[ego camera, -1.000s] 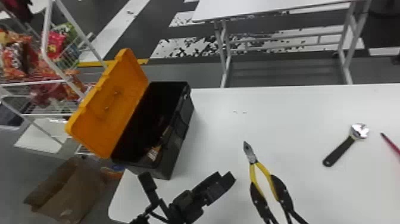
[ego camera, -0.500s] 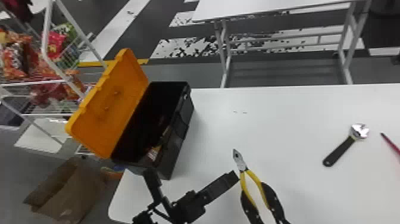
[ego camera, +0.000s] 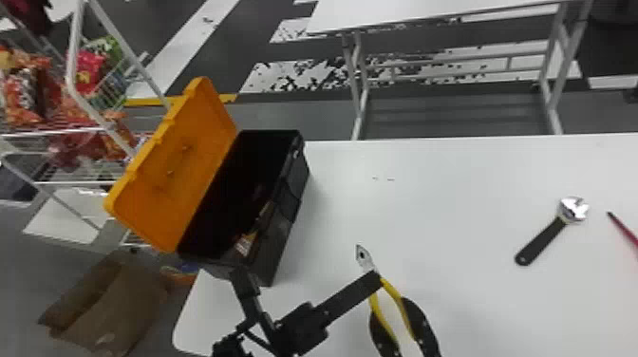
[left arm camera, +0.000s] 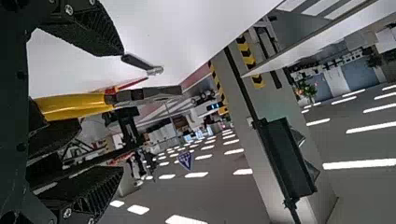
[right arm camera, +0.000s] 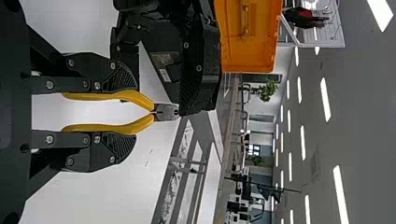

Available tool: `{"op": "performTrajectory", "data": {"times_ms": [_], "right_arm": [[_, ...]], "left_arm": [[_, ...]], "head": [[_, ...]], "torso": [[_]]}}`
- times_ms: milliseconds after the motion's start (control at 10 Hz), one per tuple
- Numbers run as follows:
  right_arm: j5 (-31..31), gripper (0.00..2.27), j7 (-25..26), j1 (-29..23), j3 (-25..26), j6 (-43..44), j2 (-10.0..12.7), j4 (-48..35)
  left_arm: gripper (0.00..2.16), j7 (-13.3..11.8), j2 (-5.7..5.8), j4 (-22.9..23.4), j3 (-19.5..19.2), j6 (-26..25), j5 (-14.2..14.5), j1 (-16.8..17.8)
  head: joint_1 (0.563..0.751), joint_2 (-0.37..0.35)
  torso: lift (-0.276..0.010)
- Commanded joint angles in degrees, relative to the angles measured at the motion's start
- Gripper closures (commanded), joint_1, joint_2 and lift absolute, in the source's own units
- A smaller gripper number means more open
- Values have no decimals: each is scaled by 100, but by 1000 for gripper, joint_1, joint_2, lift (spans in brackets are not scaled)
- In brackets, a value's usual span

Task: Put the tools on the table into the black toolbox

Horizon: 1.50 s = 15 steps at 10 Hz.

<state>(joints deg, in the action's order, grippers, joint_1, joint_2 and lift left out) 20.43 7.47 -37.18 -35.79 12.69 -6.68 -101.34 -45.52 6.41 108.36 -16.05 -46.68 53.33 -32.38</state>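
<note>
Yellow-handled pliers (ego camera: 393,295) sit gripped between the right tool (ego camera: 388,305) fingers.

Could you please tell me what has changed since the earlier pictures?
The right claw has carried the pliers leftward, as the left claw shifted slightly rightward. Nothing was newly gripped or released. The wrench, red tool and open toolbox stayed put.
</note>
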Motion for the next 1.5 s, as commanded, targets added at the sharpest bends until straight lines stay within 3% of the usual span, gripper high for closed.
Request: {"op": "performTrajectory", "data": {"times_ms": [0, 400, 500, 800, 1000, 1200, 1300, 1400], "right_arm": [[5, 2098, 0, 0, -33, 0, -27, 1], [5, 2098, 0, 9, -42, 0, -44, 18], [5, 2098, 0, 18, -42, 0, -53, 18], [5, 2098, 0, 18, -42, 0, -44, 9], [5, 2098, 0, 18, -42, 0, -44, 9], [5, 2094, 0, 18, -51, 0, -44, 1], [-4, 1875, 53, 0, -60, 105, -44, 1], [-4, 1305, 123, -44, -60, 334, -44, 1]], "left_arm": [[144, -1, 0, 1, -3, -21, 20, 30], [282, 35, -17, -8, -29, -74, 11, 92], [498, 17, -9, -8, -21, -109, 11, 109], [1814, -9, -9, -16, -29, -443, 11, 180], [2067, -141, -9, -16, -64, -865, -51, 259], [2125, -212, -9, 10, -117, -918, -86, 259], [2125, -212, -9, 10, -144, -918, -77, 259], [2125, -194, -9, 19, -161, -935, -77, 259]], "head": [[695, 350], [695, 350], [695, 350], [695, 350], [695, 350], [695, 350], [695, 350], [695, 350]], "torso": [[-75], [-75], [-75], [-75], [-75], [-75], [-75], [-75]]}}
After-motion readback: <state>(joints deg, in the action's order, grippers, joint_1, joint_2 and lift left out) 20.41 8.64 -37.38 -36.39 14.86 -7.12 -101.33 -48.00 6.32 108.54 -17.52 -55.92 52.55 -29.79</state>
